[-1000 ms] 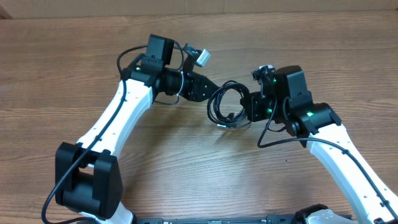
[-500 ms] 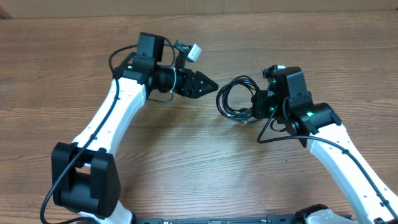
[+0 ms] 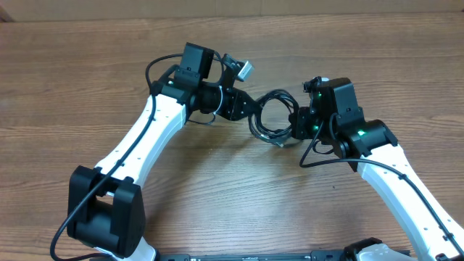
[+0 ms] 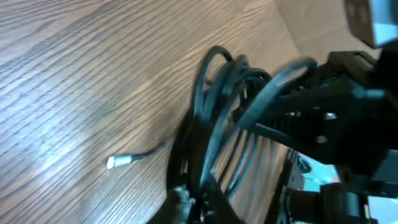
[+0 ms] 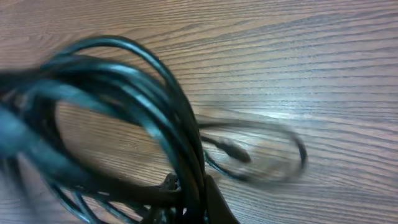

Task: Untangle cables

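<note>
Surface: wooden table (image 3: 87, 87), mid-brown, grain running left to right in the overhead view, with a few darker streaks. Far edge: pale tan strip (image 3: 304, 7) (wall or board, cannot tell which). Light even; faint sheen on the wood, shadows soft.

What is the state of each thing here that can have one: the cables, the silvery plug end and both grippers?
cables, coiled in tangled loops, gripped at two opposite sides.
silvery plug, loose, sticking out of the coil, not gripped.
left gripper, shut on the cables.
right gripper, shut on the cables.
</note>
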Available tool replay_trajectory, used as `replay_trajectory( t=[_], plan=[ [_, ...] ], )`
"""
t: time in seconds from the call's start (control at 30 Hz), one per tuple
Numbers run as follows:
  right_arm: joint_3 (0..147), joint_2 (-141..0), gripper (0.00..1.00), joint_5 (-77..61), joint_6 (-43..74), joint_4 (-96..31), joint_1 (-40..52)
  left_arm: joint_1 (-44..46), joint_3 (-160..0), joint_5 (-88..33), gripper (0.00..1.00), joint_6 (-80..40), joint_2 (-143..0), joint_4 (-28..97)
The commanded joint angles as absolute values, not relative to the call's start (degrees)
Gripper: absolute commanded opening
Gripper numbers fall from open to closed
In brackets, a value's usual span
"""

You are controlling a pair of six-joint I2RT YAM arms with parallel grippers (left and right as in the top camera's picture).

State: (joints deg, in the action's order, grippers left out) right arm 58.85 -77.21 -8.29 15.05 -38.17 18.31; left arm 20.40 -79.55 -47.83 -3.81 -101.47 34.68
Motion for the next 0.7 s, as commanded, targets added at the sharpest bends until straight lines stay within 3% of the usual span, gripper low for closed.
replay_trajectory(
  t=[0.0, 0.3, 0.67],
  plan=[
    [59.6, -77.0, 0.04, -7.0, 15.5, -37.9, 18.1, 20.2, -80.4, -44.3, 0.04, -2.9, -100.4, 34.5],
    [59.6, -77.0, 0.04, 14.7, 26.7, -44.6, 14.8, 12.6, -80.4, -43.9, 0.04, -3.0, -99.5, 36.9],
    [59.6, -76.9, 0.04, 12.3, 28.3, -44.8, 11.4, 4.7, -80.4, -35.2, 0.04, -3.6, -94.8, 40.9]
  ],
)
